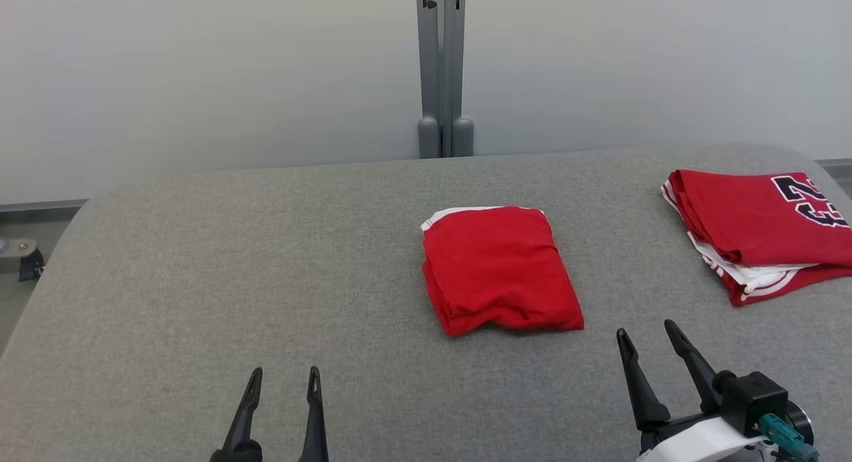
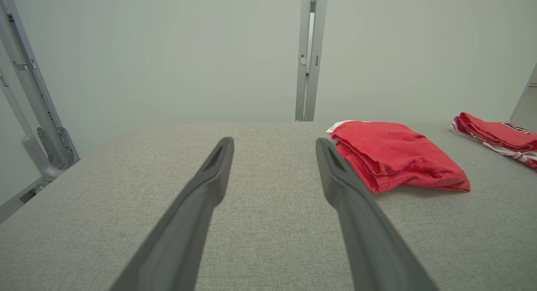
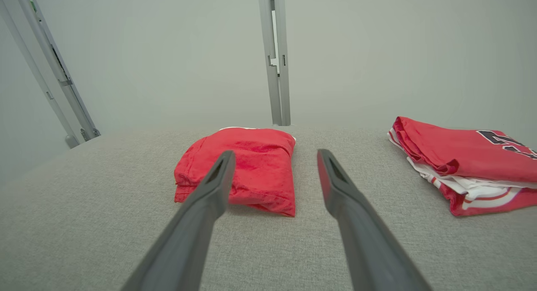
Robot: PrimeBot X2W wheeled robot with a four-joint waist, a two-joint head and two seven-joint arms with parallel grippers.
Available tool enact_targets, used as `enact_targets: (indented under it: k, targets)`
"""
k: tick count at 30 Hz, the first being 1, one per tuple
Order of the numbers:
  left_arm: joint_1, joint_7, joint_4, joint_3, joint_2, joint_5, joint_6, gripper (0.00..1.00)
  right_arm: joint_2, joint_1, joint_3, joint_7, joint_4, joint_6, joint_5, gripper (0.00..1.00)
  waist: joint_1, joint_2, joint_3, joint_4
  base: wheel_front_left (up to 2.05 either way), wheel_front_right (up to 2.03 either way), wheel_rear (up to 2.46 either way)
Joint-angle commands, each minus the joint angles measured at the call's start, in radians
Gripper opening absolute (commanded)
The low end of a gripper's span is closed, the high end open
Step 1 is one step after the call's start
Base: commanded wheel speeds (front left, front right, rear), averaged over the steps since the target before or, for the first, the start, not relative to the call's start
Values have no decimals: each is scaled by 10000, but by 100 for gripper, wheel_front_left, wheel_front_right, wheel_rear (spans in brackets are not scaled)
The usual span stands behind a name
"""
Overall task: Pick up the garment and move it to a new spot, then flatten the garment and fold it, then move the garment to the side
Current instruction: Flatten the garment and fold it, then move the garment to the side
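Note:
A red garment lies folded into a compact block at the middle of the grey table, a white trim edge showing at its far left corner. The left wrist view has the garment off to the right; the right wrist view has the garment just ahead. My left gripper stands open at the near edge, well left of the garment. My right gripper is open too, just near and right of the garment's corner. Both hold nothing. In their own views the left gripper and right gripper show spread fingers.
A stack of folded red and white jerseys with dark numerals lies at the table's far right, also jerseys in the right wrist view. A grey metal post stands behind the table against a pale wall. The table's left half is bare cloth.

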Motion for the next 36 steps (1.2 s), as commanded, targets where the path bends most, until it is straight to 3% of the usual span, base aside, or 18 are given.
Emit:
enact_targets:
  k: [1,36]
  targets:
    - [123,-27,26,23,21,14,-23,100,36,87,-45,-37,27,-8,10,100,0,0,-20,-7,0,0,0]
    - [-382,-27,259,-124,22,41,-27,100,139,-4,-34,-38,178,-8,-8,100,0,0,181,217,0,0,0]
